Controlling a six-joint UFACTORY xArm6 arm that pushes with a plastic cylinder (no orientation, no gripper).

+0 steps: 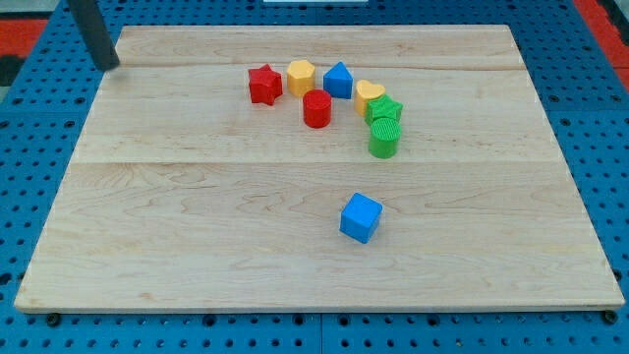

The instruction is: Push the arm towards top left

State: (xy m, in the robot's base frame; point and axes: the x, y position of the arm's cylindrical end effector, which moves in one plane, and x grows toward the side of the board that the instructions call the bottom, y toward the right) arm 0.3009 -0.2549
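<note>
My tip (108, 65) is at the view's top left, just at the wooden board's (197, 226) top left corner, far from all blocks. A cluster lies at top centre: a red star block (264, 85), a yellow hexagon block (301, 75), a blue triangle block (338, 80), a red cylinder (316, 109), a yellow heart block (369, 94), a green star-like block (385, 110) and a green cylinder (384, 139). A blue cube (361, 217) lies alone lower down, right of centre.
The board rests on a blue perforated base (29, 177) that surrounds it. A red area (20, 39) shows beyond the top left corner.
</note>
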